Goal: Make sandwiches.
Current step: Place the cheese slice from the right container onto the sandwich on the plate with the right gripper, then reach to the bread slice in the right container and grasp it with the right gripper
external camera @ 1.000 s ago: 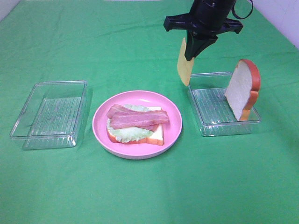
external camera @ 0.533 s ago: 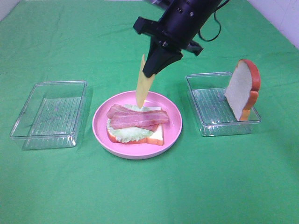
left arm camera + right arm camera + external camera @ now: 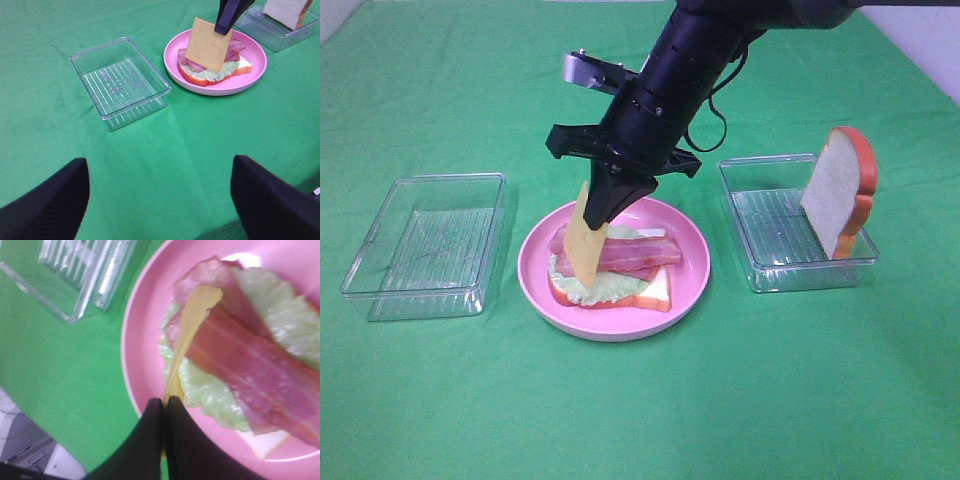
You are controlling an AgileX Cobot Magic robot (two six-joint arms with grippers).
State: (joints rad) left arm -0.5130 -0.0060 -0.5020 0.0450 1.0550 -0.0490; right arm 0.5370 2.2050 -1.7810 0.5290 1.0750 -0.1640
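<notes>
Right gripper [image 3: 604,204] is clamped tight on the cheese [image 3: 586,250], at its upper edge; I see it hang tilted over the bacon [image 3: 632,256] on the plate [image 3: 692,270]. Its arm [image 3: 685,70] slants down from behind the plate. Left gripper [image 3: 160,165] gapes wide.

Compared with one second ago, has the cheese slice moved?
Yes. The cheese slice, held by the right gripper, moved left and down, from beside the right clear tray to over the bacon on the pink plate.
</notes>
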